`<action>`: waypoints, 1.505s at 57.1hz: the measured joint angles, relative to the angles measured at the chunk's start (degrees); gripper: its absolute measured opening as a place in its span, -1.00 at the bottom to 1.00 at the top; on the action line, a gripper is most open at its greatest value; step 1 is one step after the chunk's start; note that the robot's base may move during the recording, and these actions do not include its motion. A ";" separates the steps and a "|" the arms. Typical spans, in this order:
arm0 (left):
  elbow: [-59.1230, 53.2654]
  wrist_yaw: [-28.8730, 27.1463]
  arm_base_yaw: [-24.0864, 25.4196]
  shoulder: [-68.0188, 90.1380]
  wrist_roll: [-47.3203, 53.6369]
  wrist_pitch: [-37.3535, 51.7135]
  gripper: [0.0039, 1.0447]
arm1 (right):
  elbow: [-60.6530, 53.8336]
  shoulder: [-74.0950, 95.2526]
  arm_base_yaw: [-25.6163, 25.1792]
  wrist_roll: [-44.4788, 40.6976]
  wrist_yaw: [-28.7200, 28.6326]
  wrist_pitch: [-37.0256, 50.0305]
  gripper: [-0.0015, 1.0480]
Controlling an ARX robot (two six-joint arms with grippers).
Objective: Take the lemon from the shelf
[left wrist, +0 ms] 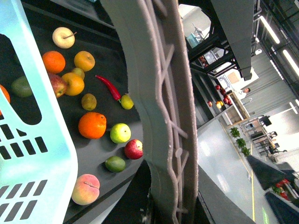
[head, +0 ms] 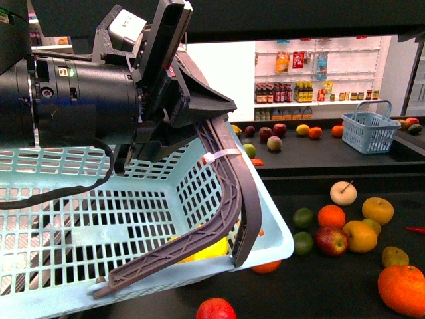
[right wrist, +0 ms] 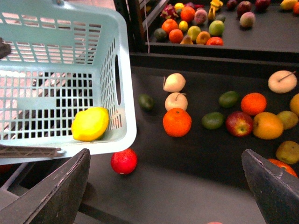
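Note:
The lemon (right wrist: 90,123), bright yellow and oval, lies inside the pale blue basket (right wrist: 56,56) in its near corner. In the front view it shows as the lemon (head: 209,251) seen through the basket wall (head: 99,219). My left gripper (head: 196,106) is shut on the basket's rim and holds the basket over the shelf's black deck (head: 319,169). That gripper's grey finger runs down the middle of the left wrist view. My right gripper (right wrist: 163,196) hangs open above the deck (right wrist: 187,186) with nothing between its fingers (right wrist: 51,191).
Loose fruit covers the deck: an orange (right wrist: 177,122), a red apple (right wrist: 124,161) by the basket's corner, cream fruits (right wrist: 175,82), a red chili (left wrist: 109,87), a peach (left wrist: 85,189). A small blue basket (head: 370,131) stands on the upper deck. Bottle shelves (head: 312,80) line the far wall.

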 joint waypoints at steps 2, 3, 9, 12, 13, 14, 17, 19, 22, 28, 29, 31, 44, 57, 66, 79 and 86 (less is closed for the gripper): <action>0.00 -0.02 0.00 0.00 0.00 0.00 -0.79 | -1.92 -3.74 -0.15 -0.02 3.87 0.70 0.63; 0.00 0.00 0.00 0.00 -0.02 0.00 -0.79 | -2.54 -4.92 -0.31 -0.02 4.72 0.61 0.60; 0.00 -0.28 0.02 0.00 0.00 0.00 -0.79 | -10.23 -19.56 -4.31 -0.04 3.63 -5.81 0.20; 0.00 -0.11 -0.02 0.00 0.04 0.00 -0.79 | -13.57 -25.88 -5.68 -0.09 3.06 -6.97 -0.03; 0.00 -0.02 -0.02 0.00 0.04 0.00 -0.79 | -13.94 -26.45 -5.73 -0.09 3.17 -6.93 -0.06; 0.00 0.00 -0.02 0.00 0.02 0.00 -0.79 | -14.73 -27.41 -5.70 -0.09 3.39 -6.82 -0.13; 0.00 -0.02 -0.02 0.00 -0.02 0.00 -0.79 | -16.70 -29.18 -5.20 -0.09 3.80 -6.38 -0.29; 0.00 -0.07 -0.02 0.02 -0.15 0.00 -0.79 | -18.27 -30.34 -4.44 -0.09 4.79 -6.23 -0.43; 0.00 -0.17 0.02 0.02 -0.13 0.00 -0.79 | -19.74 -31.32 -3.30 -0.11 6.12 -6.21 -0.59; 0.00 -0.11 0.04 0.02 0.04 0.00 -0.79 | -20.68 -32.46 -0.83 -0.11 8.68 -6.21 -0.93; 0.00 -0.04 0.04 0.02 0.04 0.00 -0.79 | -20.72 -32.63 -0.24 -0.13 9.09 -6.25 -0.95; 0.00 0.00 0.00 0.02 0.02 0.00 -0.79 | -20.94 -33.24 2.86 -0.15 13.92 -6.38 -0.94; 0.00 -0.09 0.00 0.02 -0.15 0.00 -0.79 | -22.43 -34.71 8.31 -0.15 17.22 -6.43 -0.95; 0.00 -0.02 0.00 0.02 -0.15 0.00 -0.79 | -24.33 -36.96 8.37 -0.15 17.35 -6.21 -0.95; 0.00 -0.07 0.00 0.02 -0.15 0.00 -0.79 | -24.33 -37.09 8.37 -0.15 17.31 -6.21 -0.95; 0.00 -0.04 0.00 0.02 -0.17 0.00 -0.79 | -24.33 -37.09 8.37 -0.17 17.31 -6.21 -0.25; 0.00 -0.02 0.00 0.02 -0.15 0.00 -0.79 | -24.33 -37.09 8.37 -0.17 17.31 -6.21 0.21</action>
